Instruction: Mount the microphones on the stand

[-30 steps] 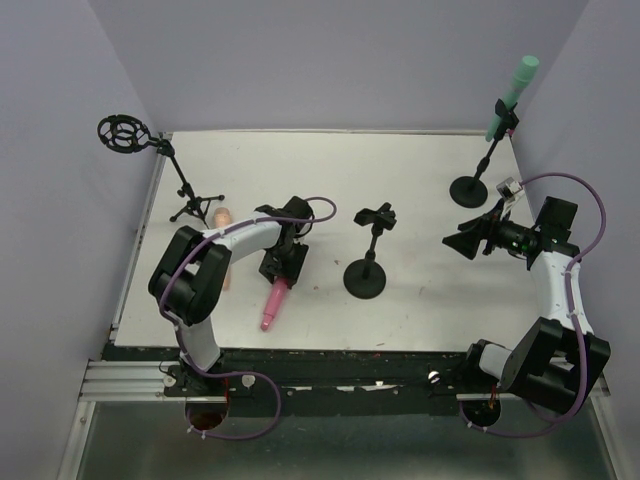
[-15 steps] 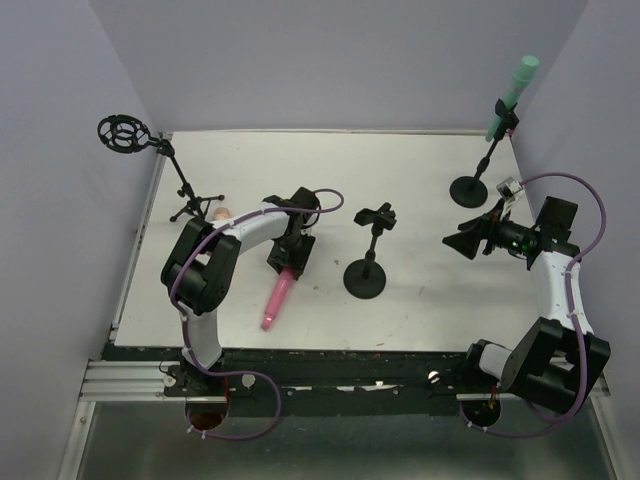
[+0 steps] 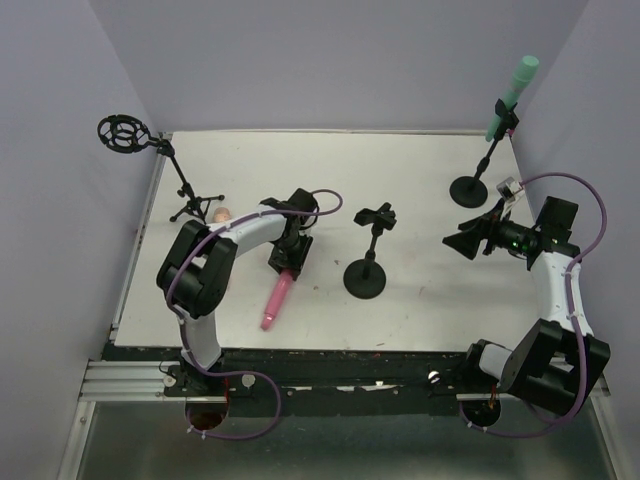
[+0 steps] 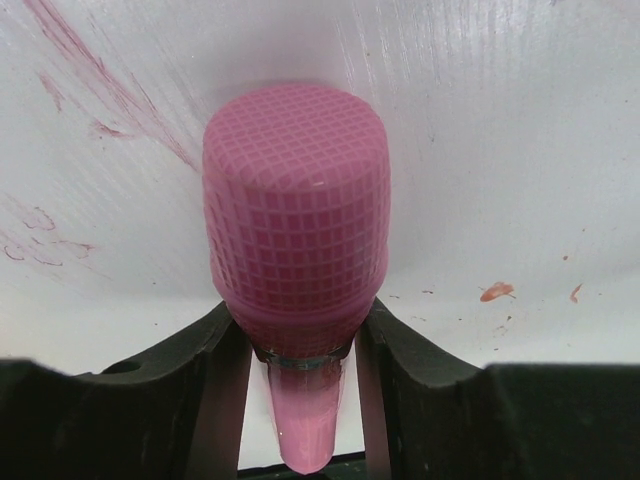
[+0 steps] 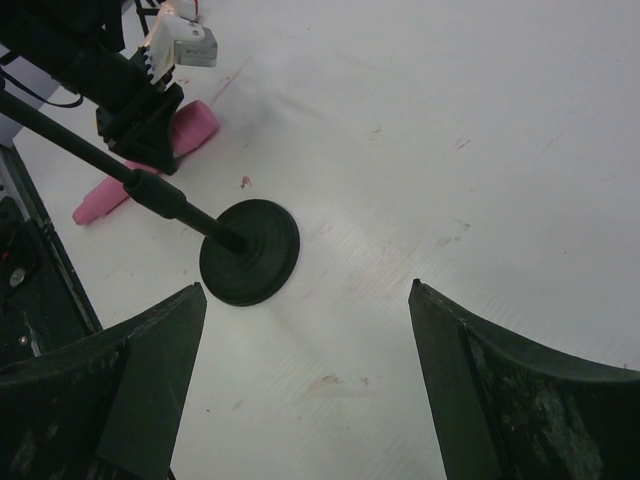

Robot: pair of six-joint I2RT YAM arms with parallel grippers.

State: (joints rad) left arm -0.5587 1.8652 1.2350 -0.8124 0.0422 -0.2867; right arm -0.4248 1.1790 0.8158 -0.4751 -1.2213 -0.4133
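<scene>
Left gripper [image 4: 300,335], jaws part-open, brackets the neck of the pink microphone [image 4: 296,210], lying on the table [image 3: 430,290] near the middle stand [image 3: 364,277]; a firm grip cannot be confirmed. Likely light, rigid, smooth plastic: the collar under the head should resist slipping.

Pink microphone [image 4: 297,250] is all plastic. The head is moulded in a fine raised grid, while the handle below is smooth and a touch shinier, with a thin silvery ring at the neck. The left gripper [image 4: 300,320] has black matt plastic fingers [image 4: 200,350], faintly grainy. The right gripper [image 5: 305,290] is the same stuff, looking a bit scuffed. The table [image 4: 500,150] is white and matt with fine parallel ribbing like corrugated plastic sheet, plus reddish smears. The stand [image 5: 249,252] has a smooth black base with a dull sheen. The green microphone [image 3: 511,95] looks matt too. The rail [image 3: 120,380] is bare grey metal.
</scene>
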